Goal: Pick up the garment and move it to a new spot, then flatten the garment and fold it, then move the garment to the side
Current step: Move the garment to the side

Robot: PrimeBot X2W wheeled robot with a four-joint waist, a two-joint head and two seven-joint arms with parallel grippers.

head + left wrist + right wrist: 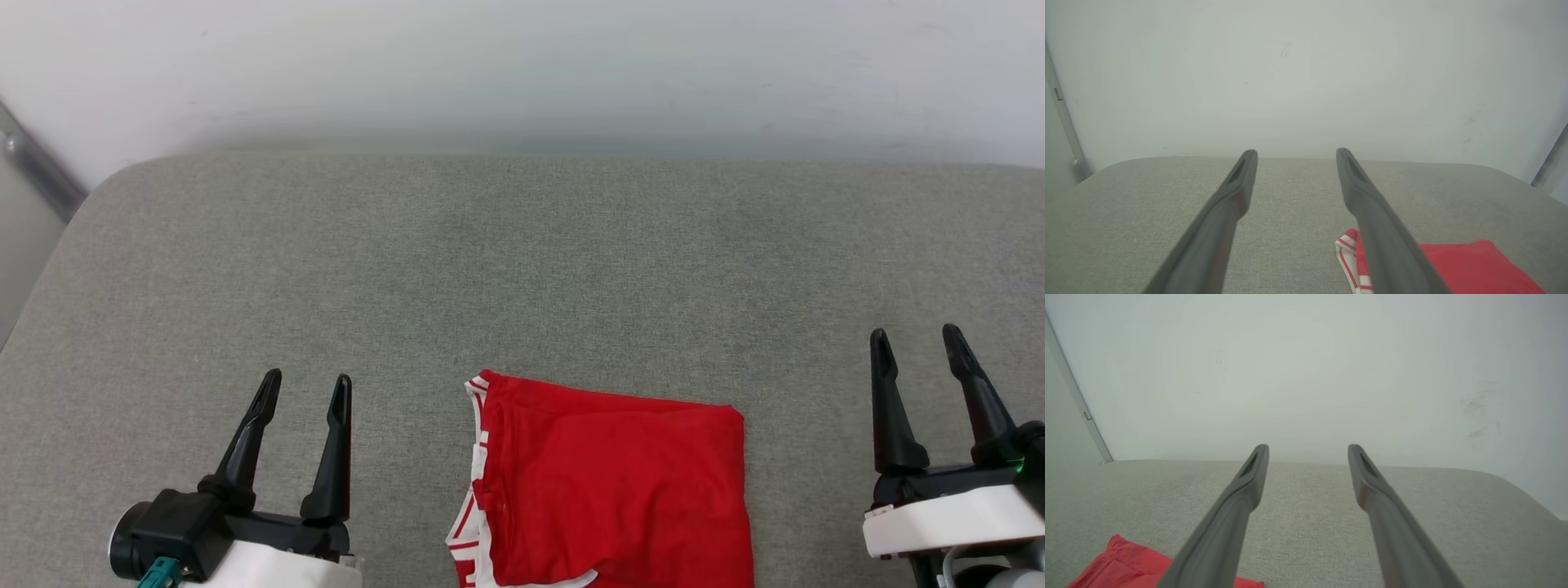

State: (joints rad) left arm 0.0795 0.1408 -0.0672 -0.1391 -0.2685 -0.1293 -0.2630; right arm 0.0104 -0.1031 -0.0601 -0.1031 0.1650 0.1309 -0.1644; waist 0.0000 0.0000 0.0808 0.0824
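Folded red jersey shirt (612,482) with white striped trim at 6 o'clock, likely limp, best pinched at corners, between left gripper (309,378) and right gripper (914,332), both spread empty

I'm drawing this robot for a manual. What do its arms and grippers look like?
The left gripper and right gripper each have two long, tapering black jaws slotted near the tips, on a black body and white wrist shell. A teal connector sits by the left wrist; a small green light glows on the right.
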